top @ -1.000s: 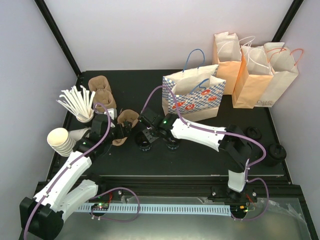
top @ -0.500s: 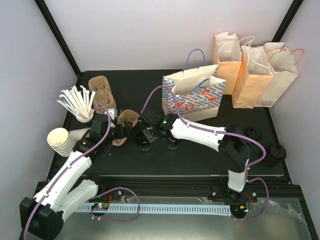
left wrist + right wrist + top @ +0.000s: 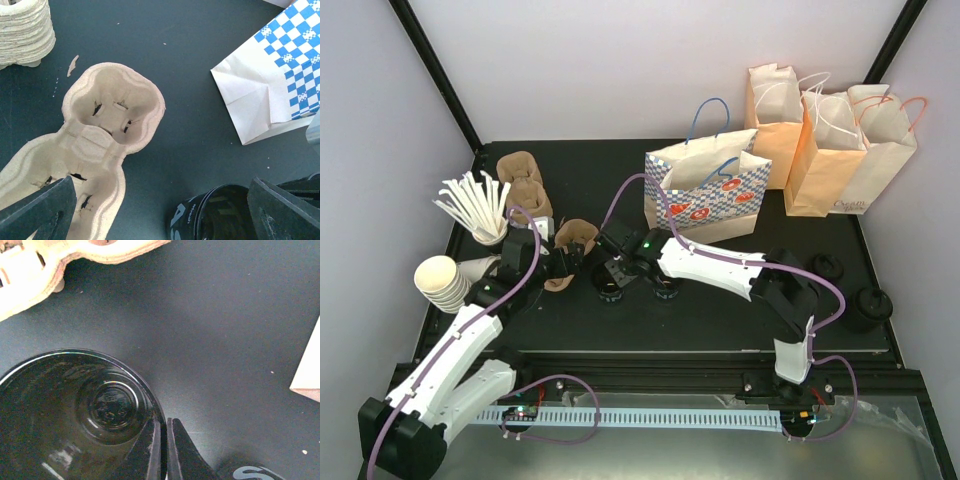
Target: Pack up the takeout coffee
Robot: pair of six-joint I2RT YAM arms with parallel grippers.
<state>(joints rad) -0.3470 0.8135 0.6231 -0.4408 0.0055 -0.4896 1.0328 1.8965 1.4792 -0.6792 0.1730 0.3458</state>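
With my right gripper (image 3: 164,430) pinching the rim of the black cup (image 3: 75,410) and my left gripper (image 3: 159,192) wide, I judged a slow, level lift safest.

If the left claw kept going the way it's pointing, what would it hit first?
The left gripper likely meets bare table between the pulp carrier and black cup; one finger may catch the carrier first.

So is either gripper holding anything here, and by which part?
The right gripper pinches the open black cup by its rim, one finger inside the wall and one outside. The left gripper is open over the pulp carrier, holding nothing.
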